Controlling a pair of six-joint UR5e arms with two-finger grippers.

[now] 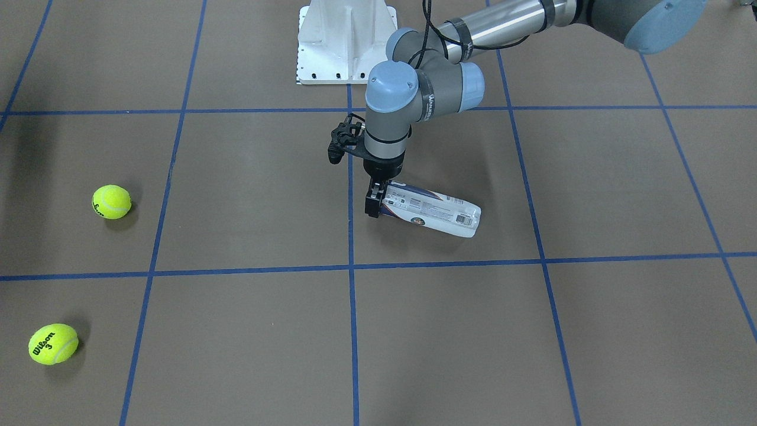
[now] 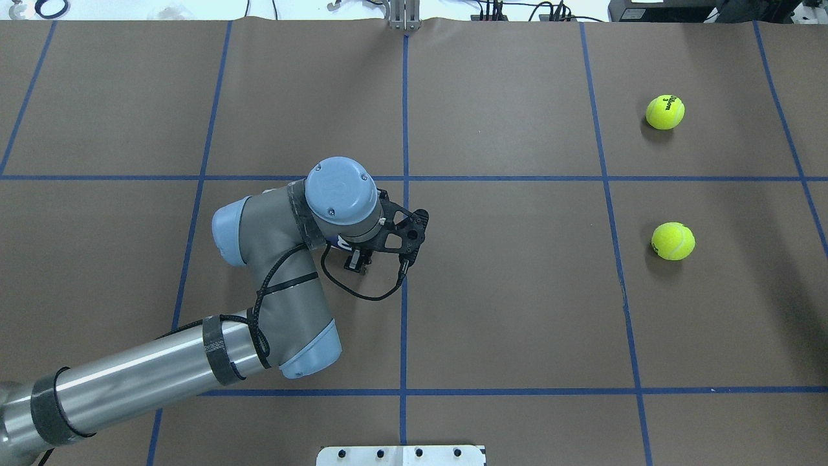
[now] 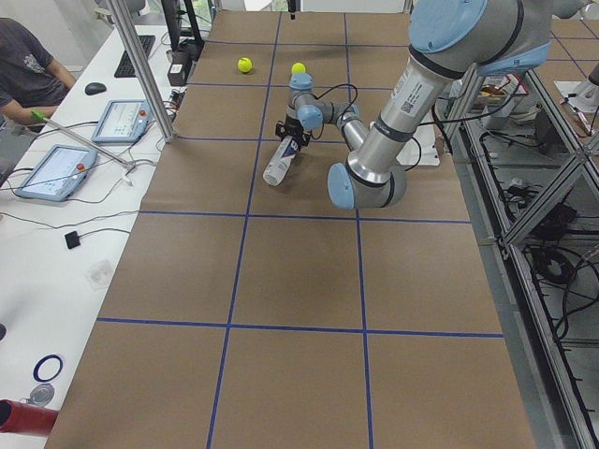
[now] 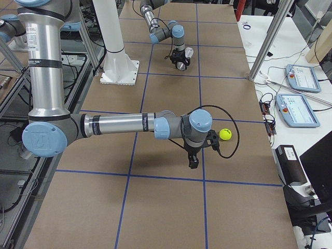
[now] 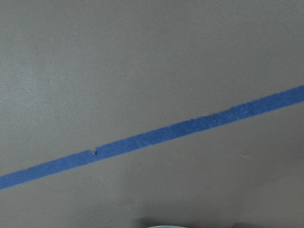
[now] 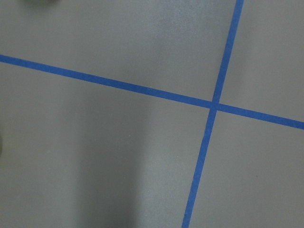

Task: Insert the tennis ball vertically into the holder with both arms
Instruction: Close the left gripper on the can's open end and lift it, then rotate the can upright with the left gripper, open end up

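The holder (image 1: pixel 434 211), a white can with a navy-and-white label, lies on its side near the table's middle. My left gripper (image 1: pixel 374 205) points down at its end nearest the centre line, and the fingers look closed on the rim there. In the overhead view the left arm hides the holder, and only the gripper (image 2: pixel 358 262) shows. Two yellow tennis balls (image 1: pixel 111 201) (image 1: pixel 53 344) lie far off on my right side. My right gripper (image 4: pixel 193 163) hovers above the table near one ball (image 4: pixel 224 134). I cannot tell whether it is open or shut.
The white pedestal base (image 1: pixel 346 44) stands at the robot's edge of the table. Blue tape lines (image 1: pixel 351 266) grid the brown table cover. Tablets and cables (image 4: pixel 298 106) lie on a side bench beyond the far edge. A person (image 3: pixel 23 70) sits there.
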